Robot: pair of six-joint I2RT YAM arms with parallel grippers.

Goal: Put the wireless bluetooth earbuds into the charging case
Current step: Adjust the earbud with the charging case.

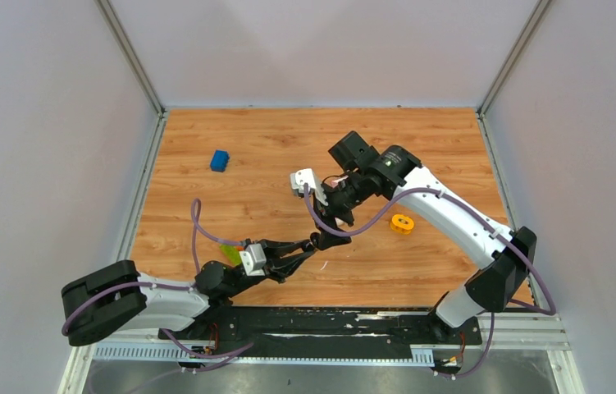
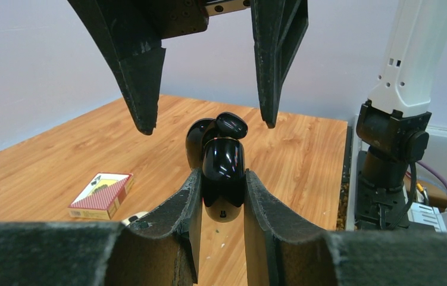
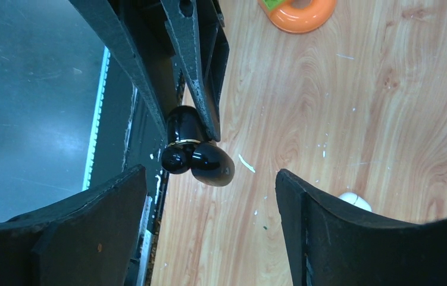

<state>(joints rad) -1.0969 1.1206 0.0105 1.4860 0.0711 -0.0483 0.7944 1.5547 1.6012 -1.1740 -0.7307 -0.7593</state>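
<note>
No brand name or legible writing was found on any item. The print on the red-and-yellow card box (image 2: pixel 102 195) was too small to read, and the glossy black charging case (image 2: pixel 224 161) carried only a thin gold band near its top.

The left gripper (image 2: pixel 222 174) was clamped on the lower body of the charging case, one finger on each side, holding it clear of the wooden table (image 1: pixel 288 139). The case stood with its lid swung back. A black earbud (image 2: pixel 231 125) sat at the mouth of the case, beside the lid. Whether it was fully seated could not be determined.

The right gripper (image 3: pixel 210 174) hung close to the case top with its fingers well apart, one on each side of the earbud and touching neither it nor the case. Nothing was held in it.

Other items on the table:
- The card box lay flat beneath the right arm, mostly hidden by that arm in the top view.
- An orange ring (image 1: pixel 403 223) lay near the right arm (image 1: pixel 452 217), apart from both grippers.
- A blue block (image 1: pixel 219 160) lay at the far left, well apart from everything else.
- A small whitish rounded item (image 3: pixel 355 201) lay on the wood below the grippers. Its identity could not be established.
- Fine white specks were scattered over the wood near it.
</note>
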